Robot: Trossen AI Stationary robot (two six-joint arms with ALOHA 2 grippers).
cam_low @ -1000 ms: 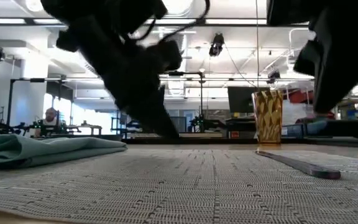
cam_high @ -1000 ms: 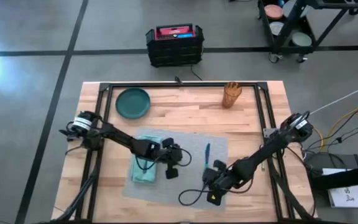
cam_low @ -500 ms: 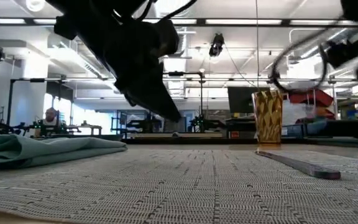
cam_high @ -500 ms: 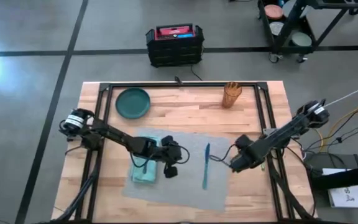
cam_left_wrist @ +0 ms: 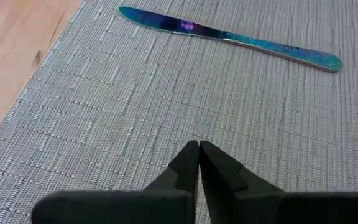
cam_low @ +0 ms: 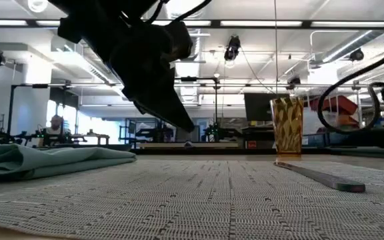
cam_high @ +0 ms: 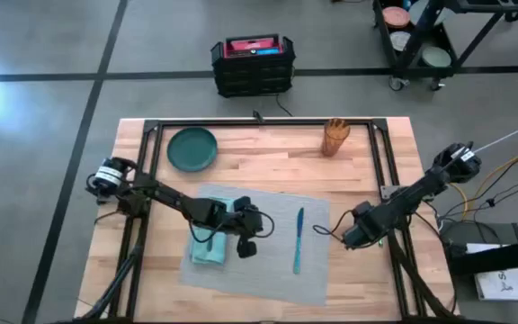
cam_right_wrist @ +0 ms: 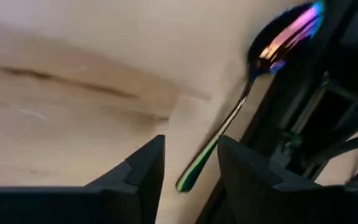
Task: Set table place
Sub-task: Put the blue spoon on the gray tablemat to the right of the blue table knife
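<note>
The grey placemat (cam_high: 268,270) lies flat on the wooden table (cam_high: 268,166). A folded teal napkin (cam_high: 207,247) rests on its left part and an iridescent knife (cam_high: 298,239) lies flat on its right part. My left gripper (cam_left_wrist: 199,152) hangs shut above the mat between napkin and knife, holding nothing. My right gripper (cam_right_wrist: 191,163) is open over bare wood just past the mat's right edge (cam_high: 358,231). An iridescent spoon (cam_right_wrist: 253,78) lies on the wood there, its handle end between the open fingers, apart from them.
A dark green plate (cam_high: 192,148) sits at the far left and an amber cup (cam_high: 334,137) at the far right of the table. The black rail frame (cam_high: 387,180) runs close beside my right gripper.
My right gripper has moved off the near part of the placemat toward the table's right and far side, stopping over the wood beside the rail. The whole knife now shows on the mat.
</note>
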